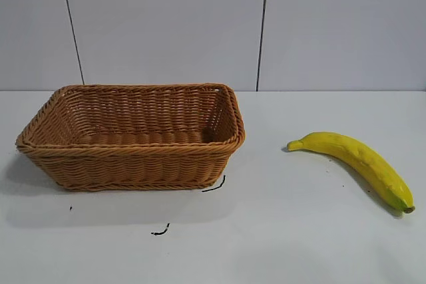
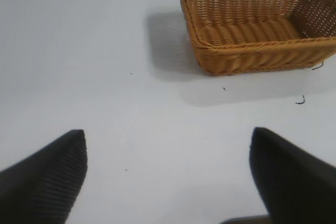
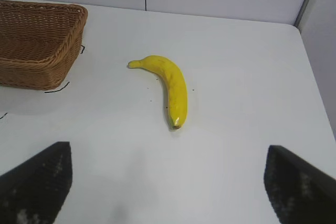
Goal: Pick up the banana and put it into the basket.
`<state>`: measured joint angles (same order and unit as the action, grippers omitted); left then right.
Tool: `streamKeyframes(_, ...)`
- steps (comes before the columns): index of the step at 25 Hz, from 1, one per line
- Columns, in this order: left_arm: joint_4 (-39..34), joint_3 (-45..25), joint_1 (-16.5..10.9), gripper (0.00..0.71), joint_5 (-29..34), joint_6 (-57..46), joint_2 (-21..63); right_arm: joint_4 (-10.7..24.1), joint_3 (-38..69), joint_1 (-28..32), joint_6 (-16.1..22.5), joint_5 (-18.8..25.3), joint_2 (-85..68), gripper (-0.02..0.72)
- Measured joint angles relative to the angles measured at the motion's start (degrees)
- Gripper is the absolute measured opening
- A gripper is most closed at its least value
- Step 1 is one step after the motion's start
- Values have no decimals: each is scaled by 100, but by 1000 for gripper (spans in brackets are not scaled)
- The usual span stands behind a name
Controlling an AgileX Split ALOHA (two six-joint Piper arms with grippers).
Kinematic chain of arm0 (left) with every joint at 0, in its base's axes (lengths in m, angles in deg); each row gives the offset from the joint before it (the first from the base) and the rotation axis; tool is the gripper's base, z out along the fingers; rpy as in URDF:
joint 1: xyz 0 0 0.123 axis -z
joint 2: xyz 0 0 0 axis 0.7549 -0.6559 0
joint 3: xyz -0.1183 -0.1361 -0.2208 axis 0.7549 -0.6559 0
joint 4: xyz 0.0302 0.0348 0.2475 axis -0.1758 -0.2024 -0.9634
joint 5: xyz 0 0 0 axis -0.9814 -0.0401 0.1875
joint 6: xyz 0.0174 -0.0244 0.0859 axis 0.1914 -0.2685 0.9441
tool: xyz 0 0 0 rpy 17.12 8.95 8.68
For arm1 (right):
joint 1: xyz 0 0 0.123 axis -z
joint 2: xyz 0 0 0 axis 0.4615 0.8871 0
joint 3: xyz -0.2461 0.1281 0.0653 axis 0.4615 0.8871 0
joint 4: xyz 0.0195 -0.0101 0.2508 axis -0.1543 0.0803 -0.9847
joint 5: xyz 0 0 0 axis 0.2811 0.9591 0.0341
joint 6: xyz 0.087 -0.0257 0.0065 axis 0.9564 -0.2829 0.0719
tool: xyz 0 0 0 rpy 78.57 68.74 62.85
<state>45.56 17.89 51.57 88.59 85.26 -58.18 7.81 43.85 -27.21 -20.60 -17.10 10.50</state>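
A curved yellow banana (image 1: 359,161) lies on the white table at the right, stem towards the basket, greenish-brown tip at the front right. It also shows in the right wrist view (image 3: 170,85). The tan wicker basket (image 1: 40,141) stands at the left, empty; it shows in the left wrist view (image 2: 210,45) and the right wrist view (image 3: 63,51). My right gripper (image 3: 167,153) is open and empty, above the table, short of the banana's tip. My left gripper (image 2: 167,137) is open and empty over bare table, well away from the basket. Neither gripper shows in the exterior view.
Short black marks (image 1: 214,185) sit on the table by the basket's front right corner, another (image 1: 160,231) nearer the front. A pale wall stands behind the table. The table's right edge (image 3: 315,77) shows in the right wrist view.
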Motion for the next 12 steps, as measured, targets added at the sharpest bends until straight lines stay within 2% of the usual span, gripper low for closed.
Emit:
streamKeyframes(7,0,0,0,635,0,0,0,-83,-1398,0,16,291,2634,678)
streamKeyframes(12,0,0,0,635,0,0,0,-126,-2331,0,-219,280,4351,678)
